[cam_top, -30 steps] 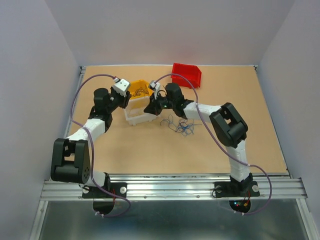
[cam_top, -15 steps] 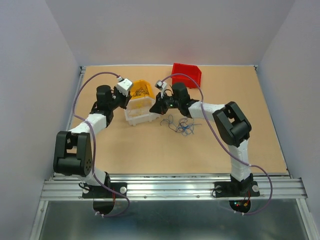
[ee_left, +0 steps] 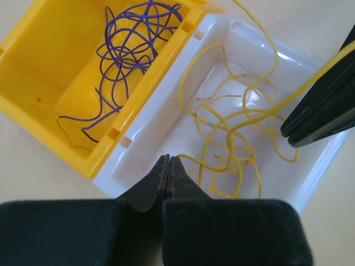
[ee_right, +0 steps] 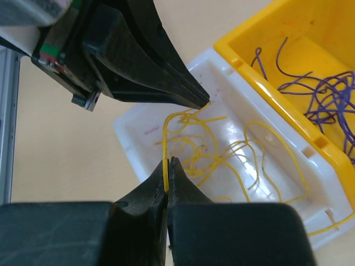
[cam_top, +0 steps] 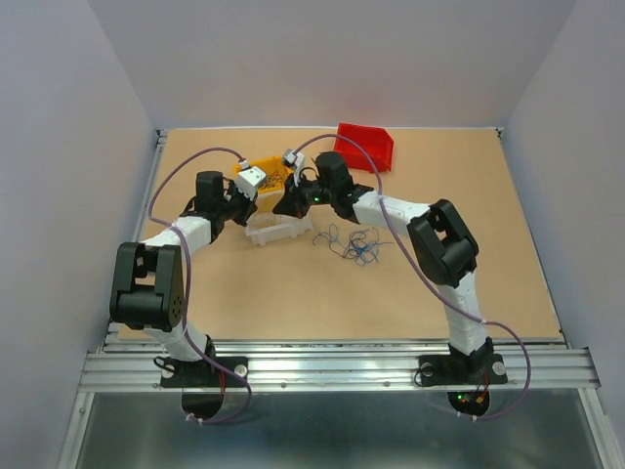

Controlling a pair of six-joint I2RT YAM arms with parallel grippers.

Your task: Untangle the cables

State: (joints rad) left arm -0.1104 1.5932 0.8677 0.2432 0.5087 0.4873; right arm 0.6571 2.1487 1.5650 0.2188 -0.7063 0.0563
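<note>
Several yellow cables (ee_left: 239, 118) lie curled in a white bin (ee_left: 166, 94), also seen in the right wrist view (ee_right: 252, 145). Purple cables (ee_left: 130, 50) fill the yellow bin (ee_left: 50, 66) beside it. A tangle of blue and dark cables (cam_top: 354, 244) lies on the table. My left gripper (ee_left: 168, 159) is shut, with the end of a yellow cable at its tip, over the white bin. My right gripper (ee_right: 168, 163) is shut on the same yellow cable (ee_right: 166, 138) just above the bin. The two grippers' tips are close together (cam_top: 273, 202).
A red bin (cam_top: 366, 145) stands at the back of the table. The white bin (cam_top: 278, 231) and the yellow bin (cam_top: 275, 172) touch side by side. The tangle lies to the right of the white bin.
My left gripper has moved lower, over the white bin. My right gripper went right, then came back left towards the left gripper.
</note>
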